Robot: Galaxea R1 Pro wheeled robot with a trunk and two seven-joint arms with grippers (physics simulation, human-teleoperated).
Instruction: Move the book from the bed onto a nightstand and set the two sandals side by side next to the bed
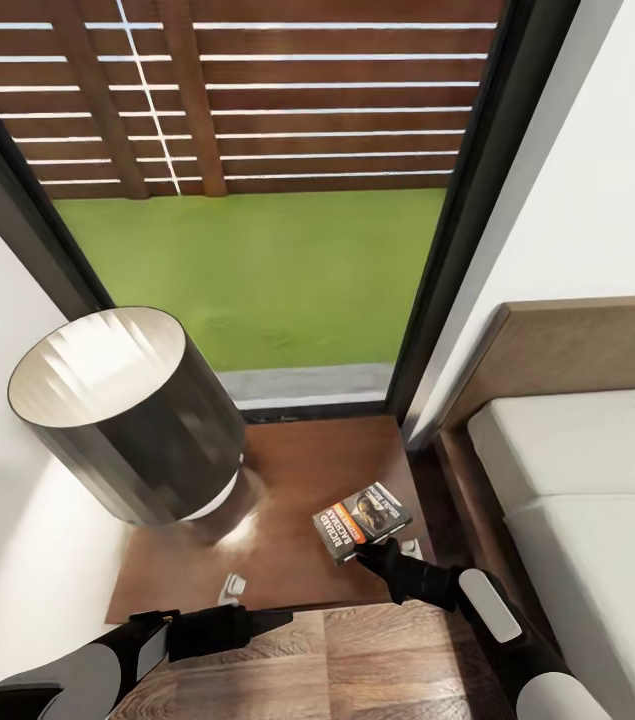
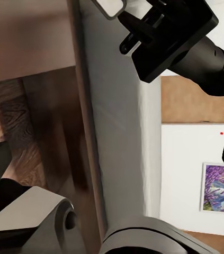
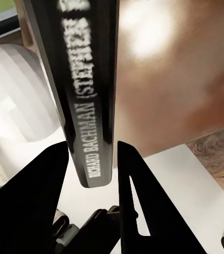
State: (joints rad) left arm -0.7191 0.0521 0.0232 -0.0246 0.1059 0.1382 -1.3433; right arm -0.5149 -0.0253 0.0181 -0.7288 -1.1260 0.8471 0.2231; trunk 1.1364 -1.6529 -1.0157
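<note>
The book (image 1: pixel 362 520) is held over the nightstand (image 1: pixel 287 540), near its front right corner, cover up, its long axis running roughly left to right across the nightstand. The right hand (image 1: pixel 375 553) grips it at its near end; in the right wrist view the spine (image 3: pixel 88 95) sits between the two dark fingers (image 3: pixel 37 206). A lamp (image 1: pixel 127 420) with a dark drum shade fills the nightstand's left side. The bed (image 1: pixel 577 480) lies just right. The cover is dark with an orange band. The left hand (image 1: pixel 257 622) hovers at the nightstand's front edge; I cannot tell its state.
</note>
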